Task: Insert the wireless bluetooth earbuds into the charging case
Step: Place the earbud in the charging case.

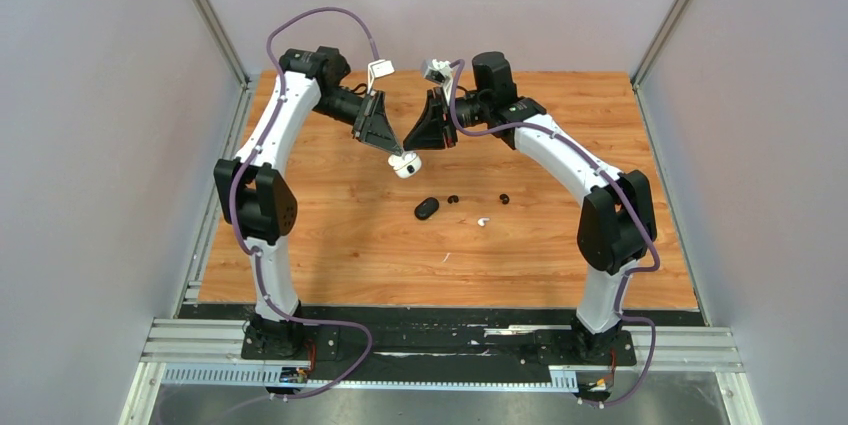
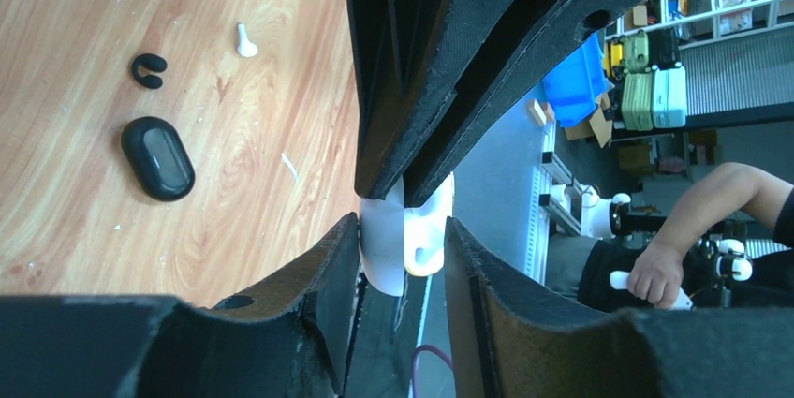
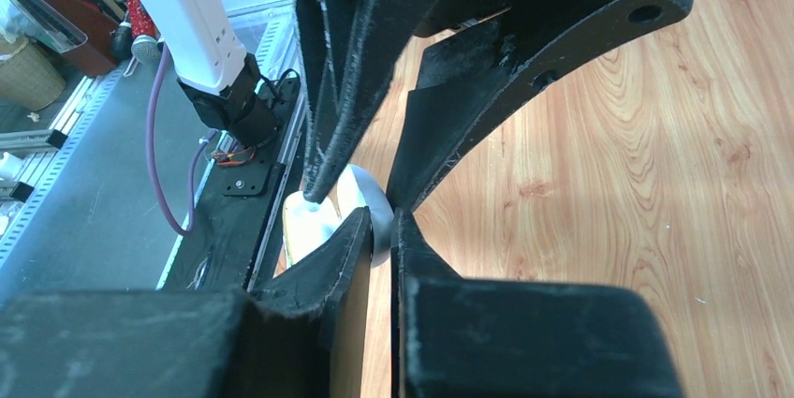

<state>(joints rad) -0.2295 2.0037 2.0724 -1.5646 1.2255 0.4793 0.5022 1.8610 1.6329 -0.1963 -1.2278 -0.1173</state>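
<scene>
Grip on the white rounded plastic charging case was shared: left gripper clamped across its body, right gripper pinched on its edge. Steadiness was judged needed for opening; contents could not be seen. Below the fingers were seen a shut black oval case, black roundish earbuds and a white stemmed earbud.
</scene>
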